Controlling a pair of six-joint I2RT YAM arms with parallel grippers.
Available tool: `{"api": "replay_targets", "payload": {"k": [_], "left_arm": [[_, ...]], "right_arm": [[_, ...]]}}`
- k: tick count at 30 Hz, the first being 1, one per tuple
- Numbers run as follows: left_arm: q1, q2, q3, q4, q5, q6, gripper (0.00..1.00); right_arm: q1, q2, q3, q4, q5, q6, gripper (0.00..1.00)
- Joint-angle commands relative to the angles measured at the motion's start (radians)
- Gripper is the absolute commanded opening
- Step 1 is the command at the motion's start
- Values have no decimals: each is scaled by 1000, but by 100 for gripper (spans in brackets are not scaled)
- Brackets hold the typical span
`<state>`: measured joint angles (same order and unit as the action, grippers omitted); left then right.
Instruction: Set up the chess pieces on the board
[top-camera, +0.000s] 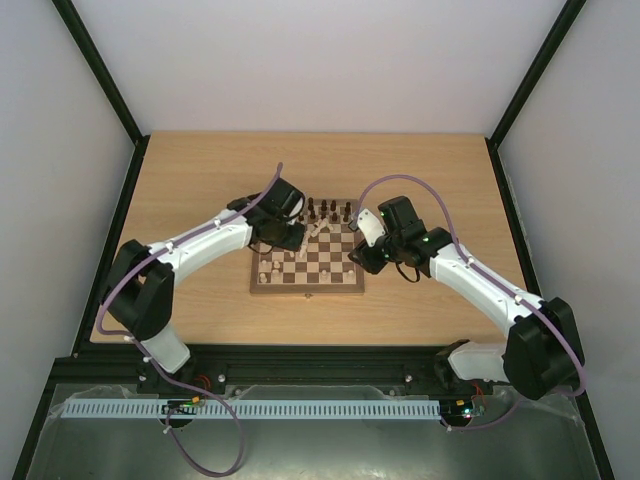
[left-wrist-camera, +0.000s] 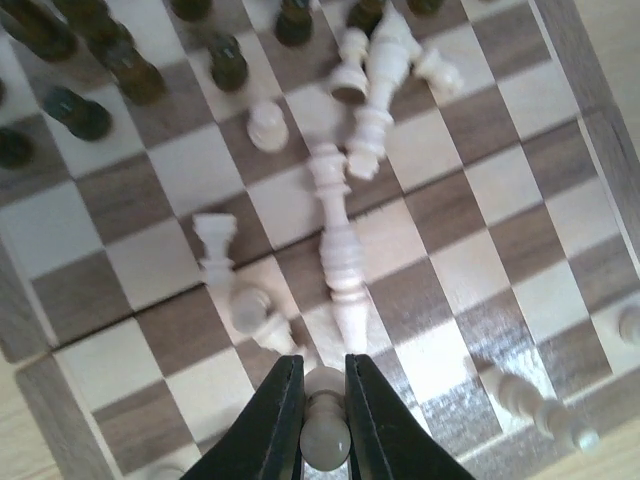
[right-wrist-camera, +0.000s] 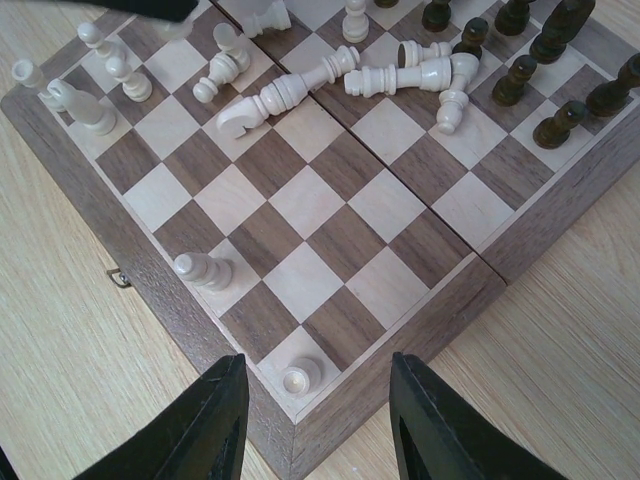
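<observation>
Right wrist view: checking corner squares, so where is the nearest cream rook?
The pale cream wooden rook stands on the nearest corner square of the checked wooden chessboard, bottom centre, ahead of the open right gripper, another cream piece up-left.

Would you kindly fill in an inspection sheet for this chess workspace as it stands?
Surface: light wood tabletop, board centred on it.
Job's things: dark pieces upright along the far edge; several cream pieces toppled mid-board, a few standing.
Clutter: nothing seen.
Grippers: left gripper shut on a cream piece; right gripper open over the board's corner, empty.
Cables: purple cable looping along each arm.
Surroundings: white walls, black frame.
</observation>
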<state>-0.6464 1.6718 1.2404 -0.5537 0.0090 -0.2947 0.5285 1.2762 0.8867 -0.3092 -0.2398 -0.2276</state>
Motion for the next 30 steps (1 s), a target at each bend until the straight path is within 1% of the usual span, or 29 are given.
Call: {"api": "replay_targets", "payload": {"k": [1, 7, 11, 17, 21, 30], "left_arm": [[-42, -29, -47, -48, 61, 26, 10], [-114, -42, -85, -72, 51, 46, 10], [-145, -37, -111, -81, -1, 36, 10], [-140, -17, -131, -67, -84, -5, 10], [-113, 4, -128, -53, -96, -32, 10], [-78, 44, -127, -23, -88, -41, 10]], "right_arm": [[-6, 11, -14, -1, -7, -9, 40], [-6, 15, -15, 1, -5, -9, 40], [-6, 19, -16, 0, -6, -10, 40], [-5, 24, -16, 1, -6, -13, 40], [-6, 24, -16, -1, -6, -12, 40], [-5, 31, -16, -3, -5, -17, 40]]}}
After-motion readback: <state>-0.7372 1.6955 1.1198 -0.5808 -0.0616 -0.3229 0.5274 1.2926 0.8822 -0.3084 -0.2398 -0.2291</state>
